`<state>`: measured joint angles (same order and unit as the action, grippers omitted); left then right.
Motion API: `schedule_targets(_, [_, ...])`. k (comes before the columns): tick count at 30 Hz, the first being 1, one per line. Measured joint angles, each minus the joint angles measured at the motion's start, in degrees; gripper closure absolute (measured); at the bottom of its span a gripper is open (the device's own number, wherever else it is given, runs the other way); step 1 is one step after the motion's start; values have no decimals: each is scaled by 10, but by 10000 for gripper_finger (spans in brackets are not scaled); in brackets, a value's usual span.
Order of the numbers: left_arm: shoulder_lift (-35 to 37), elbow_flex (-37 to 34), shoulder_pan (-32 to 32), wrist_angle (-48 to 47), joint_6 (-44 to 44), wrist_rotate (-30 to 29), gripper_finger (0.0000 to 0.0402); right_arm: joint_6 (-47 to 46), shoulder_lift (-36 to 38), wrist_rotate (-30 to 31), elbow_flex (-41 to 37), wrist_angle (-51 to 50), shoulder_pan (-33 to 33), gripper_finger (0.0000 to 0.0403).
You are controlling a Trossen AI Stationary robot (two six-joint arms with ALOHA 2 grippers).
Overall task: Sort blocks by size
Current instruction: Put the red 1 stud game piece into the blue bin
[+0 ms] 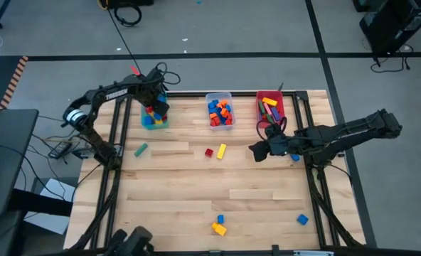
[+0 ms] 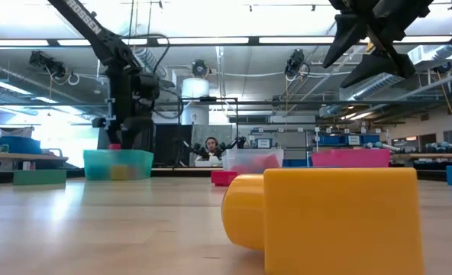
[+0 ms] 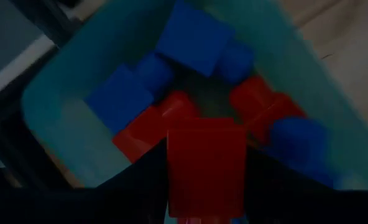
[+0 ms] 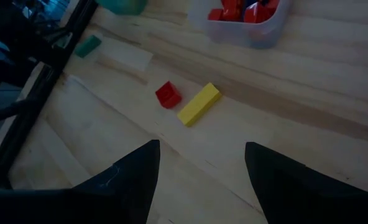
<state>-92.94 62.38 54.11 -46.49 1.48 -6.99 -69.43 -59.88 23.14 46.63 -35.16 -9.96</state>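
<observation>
While the left jaws (image 3: 206, 186) are hovering over the teal bin (image 1: 154, 121), a red block (image 3: 206, 163) is sitting between them, pinched or just freed I cannot tell, with blue and red blocks (image 3: 193, 37) lying below. Spread and empty, the right jaws (image 4: 201, 163) are hanging over the counter (image 1: 196, 192); ahead of them are lying a red cube (image 4: 168, 94) and a yellow bar (image 4: 199, 104), nearly touching, with the clear bin (image 4: 246, 25) beyond.
</observation>
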Motion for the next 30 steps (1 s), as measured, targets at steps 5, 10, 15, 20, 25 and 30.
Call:
schedule_targets(5, [-8, 0, -1, 12, -12, -2, 235, -12, 0, 0, 0, 0, 0, 153])
schedule_targets(10, [-9, 0, 0, 19, -15, -3, 234, -15, 0, 0, 0, 0, 0, 153])
schedule_targets(15, [-9, 0, -1, 18, -25, -3, 233, -15, 0, 0, 0, 0, 0, 153])
schedule_targets(20, [-9, 0, -1, 14, -24, -3, 215, -16, 0, -1, 0, 0, 0, 153])
schedule_targets(25, [-9, 0, -1, 20, -19, -3, 172, -30, 0, -2, 0, 0, 0, 153])
schedule_targets(30, [-9, 5, -1, 34, -29, -4, 132, -29, 0, -2, 0, 0, 0, 153])
